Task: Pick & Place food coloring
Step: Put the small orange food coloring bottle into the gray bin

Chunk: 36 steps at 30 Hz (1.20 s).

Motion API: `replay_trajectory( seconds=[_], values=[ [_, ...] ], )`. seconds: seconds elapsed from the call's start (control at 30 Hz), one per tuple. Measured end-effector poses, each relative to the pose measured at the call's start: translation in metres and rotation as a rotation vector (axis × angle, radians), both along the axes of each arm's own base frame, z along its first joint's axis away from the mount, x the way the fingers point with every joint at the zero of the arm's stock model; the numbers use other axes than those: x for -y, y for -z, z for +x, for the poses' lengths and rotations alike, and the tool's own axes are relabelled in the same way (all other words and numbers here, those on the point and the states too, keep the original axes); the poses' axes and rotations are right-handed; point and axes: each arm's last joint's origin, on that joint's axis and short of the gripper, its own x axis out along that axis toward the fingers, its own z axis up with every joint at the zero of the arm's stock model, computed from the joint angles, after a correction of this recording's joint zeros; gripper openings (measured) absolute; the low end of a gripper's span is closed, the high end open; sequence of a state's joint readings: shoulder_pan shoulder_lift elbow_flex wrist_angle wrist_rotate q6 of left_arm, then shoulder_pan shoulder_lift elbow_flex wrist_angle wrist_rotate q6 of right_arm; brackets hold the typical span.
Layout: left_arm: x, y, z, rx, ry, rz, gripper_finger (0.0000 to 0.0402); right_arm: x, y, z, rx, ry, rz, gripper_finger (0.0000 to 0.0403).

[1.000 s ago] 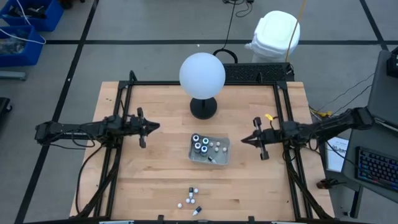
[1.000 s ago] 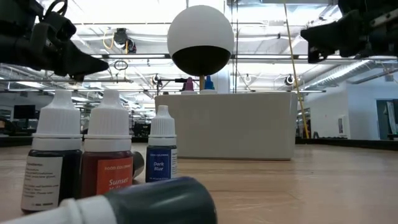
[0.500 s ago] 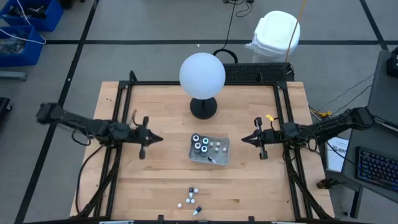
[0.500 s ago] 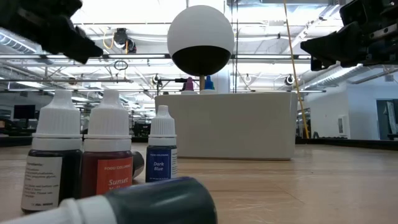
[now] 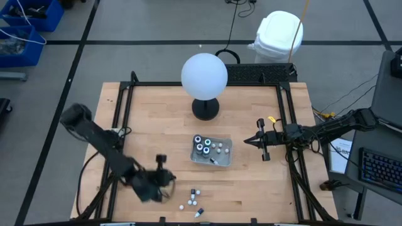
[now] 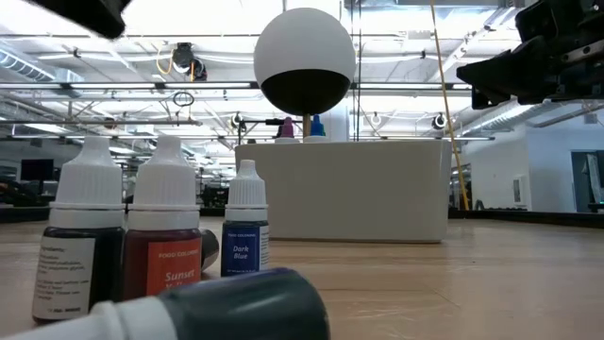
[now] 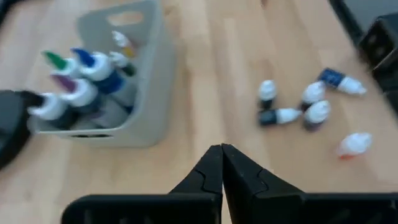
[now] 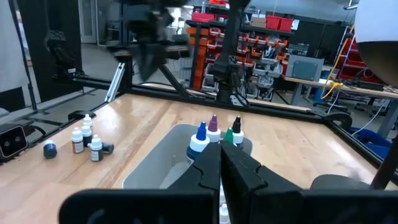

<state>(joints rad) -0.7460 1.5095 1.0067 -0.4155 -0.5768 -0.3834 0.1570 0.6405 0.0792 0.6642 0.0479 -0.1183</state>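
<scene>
- Left gripper (image 7: 221, 149) has its fingers pressed together with nothing between them. In the high view it hangs over the near-left part of the table (image 5: 157, 138), just left of the loose bottles.
- Straight ahead of it in its wrist view are those loose food coloring bottles (image 7: 309, 112): a handful of tiny white-capped ones, some standing, some tipped over. They sit well apart from the tray, so my guess is these are the ones left to pick.
- From the low view you can read labels up close: one says "Dark Blue" (image 6: 245, 227), another "Sunset" something (image 6: 162, 231), plus a dark one lying on its side right at the lens (image 6: 217, 307).
- The grey rectangular tray (image 5: 222, 154) sits mid-table and already holds several bottles with coloured tips (blue, purple, green) standing upright (image 8: 214, 134). Looks like the drop-off spot.
- Right gripper (image 8: 221, 165) is also closed and empty, parked just right of the tray, pointing at it. Seems to be waiting out of the way.
- Big white globe lamp (image 5: 204, 75) on its black base stands behind the tray, not involved.
- The left fingers would need to spread before they can take a bottle.
</scene>
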Motion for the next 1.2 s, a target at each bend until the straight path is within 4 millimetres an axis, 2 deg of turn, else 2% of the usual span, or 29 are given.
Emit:
replay_trajectory(
  seconds=[0.1, 0.23, 0.43, 0.67, 1.07, 1.2],
  values=[
    [0.026, -0.002, 0.021, -0.032, -0.025, -0.047, 0.0040, 0.000, 0.000, 0.000, -0.005, 0.000, 0.018, 0.0001],
    [0.055, 0.003, 0.045, -0.115, 0.034, -0.111, 0.0093, 0.000, 0.000, 0.000, 0.000, -0.001, 0.028, 0.0001],
    [0.081, 0.016, 0.062, -0.291, 0.073, -0.252, 0.0172, 0.000, -0.001, 0.000, 0.002, -0.003, 0.032, 0.0001],
    [0.088, 0.038, 0.069, -0.371, 0.019, -0.257, 0.0208, 0.000, -0.001, 0.000, 0.006, -0.003, 0.031, 0.0000],
    [0.090, 0.068, 0.073, -0.482, -0.005, -0.253, 0.0209, 0.000, -0.002, 0.000, 0.019, -0.003, 0.023, 0.0000],
    [0.090, 0.070, 0.075, -0.472, 0.004, -0.263, 0.0209, 0.000, -0.002, 0.000, 0.019, -0.003, 0.023, 0.0000]
  ],
)
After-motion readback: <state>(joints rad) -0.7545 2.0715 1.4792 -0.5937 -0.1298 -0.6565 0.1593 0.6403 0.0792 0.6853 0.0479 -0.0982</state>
